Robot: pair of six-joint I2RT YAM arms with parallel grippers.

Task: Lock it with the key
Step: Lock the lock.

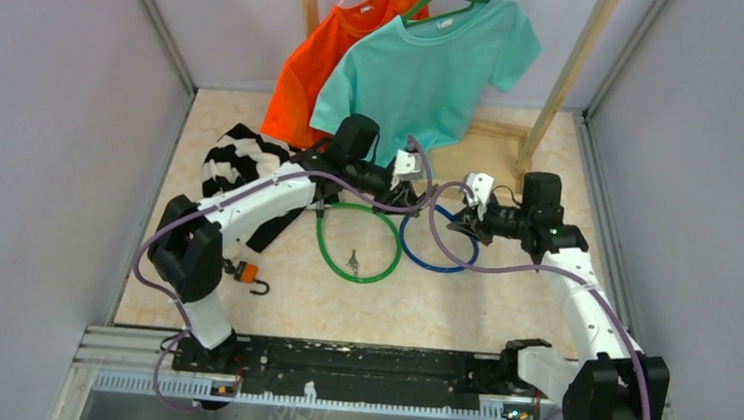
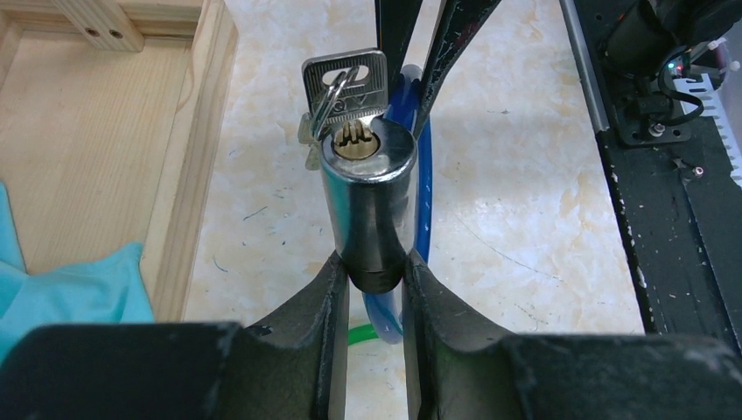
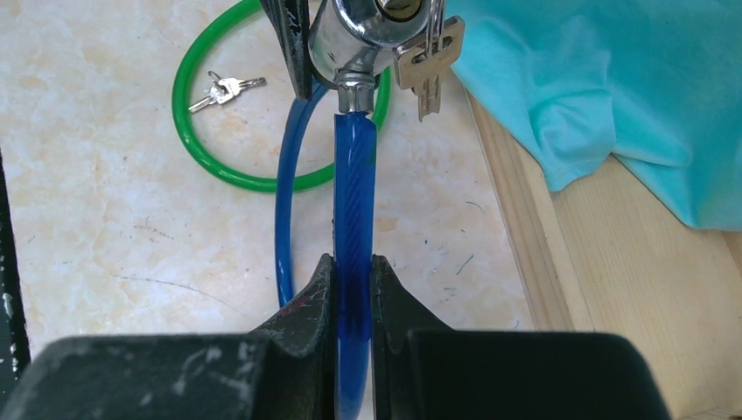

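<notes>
Left wrist cam tells most of it: the left gripper (image 2: 374, 267) is pinching the black end of the chrome lock (image 2: 367, 192), fingers tight on both sides, with the brass keyhole end pointing away from the wrist. The key (image 2: 346, 83) sits right against that end on its ring. Can't tell if it's actually seated in the keyhole or just hanging there.

The right wrist cam shows the right gripper (image 3: 353, 267) clamped on the blue cable (image 3: 354, 175), which runs straight up into the lock, so both arms hold the thing between them over the middle of the table (image 1: 390, 307).

Other stuff:
- green cable (image 3: 188, 131) lies flat in a loop, spare keys (image 3: 223, 87) inside it
- teal shirt (image 1: 430, 64) and orange shirt (image 1: 303, 74) hang at the back
- striped cloth (image 1: 237, 159) lies under the left arm
- small orange and black thing with a hook sits near the left side
</notes>
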